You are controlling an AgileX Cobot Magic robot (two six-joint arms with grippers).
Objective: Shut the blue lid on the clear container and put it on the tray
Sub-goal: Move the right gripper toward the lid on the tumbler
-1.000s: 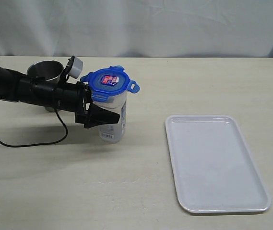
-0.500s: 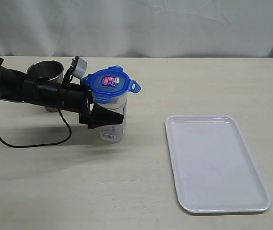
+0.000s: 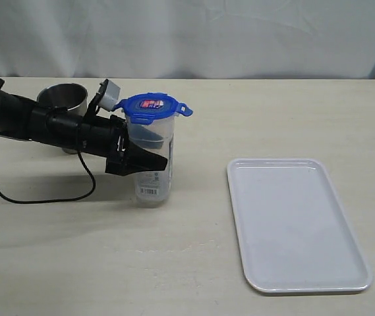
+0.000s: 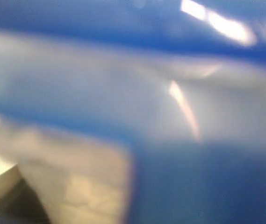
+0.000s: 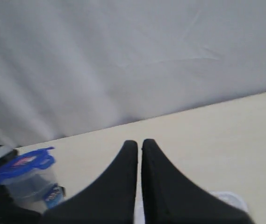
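The clear container stands upright on the table left of centre, with the blue lid sitting level on its mouth. My left gripper reaches in from the left, one finger in front of the container and one behind, shut on its upper half. The left wrist view is a close blur filled mostly by the blue lid. The white tray lies empty to the right, well apart from the container. My right gripper is shut and empty above the table; its view shows the lid far off.
A steel cup stands behind the left arm at the back left. A black cable loops onto the table under that arm. A white cloth backdrop closes the far edge.
The left jaws have narrowed around the container. The container has gone from leaning to upright, and the lid now sits level instead of tilted.
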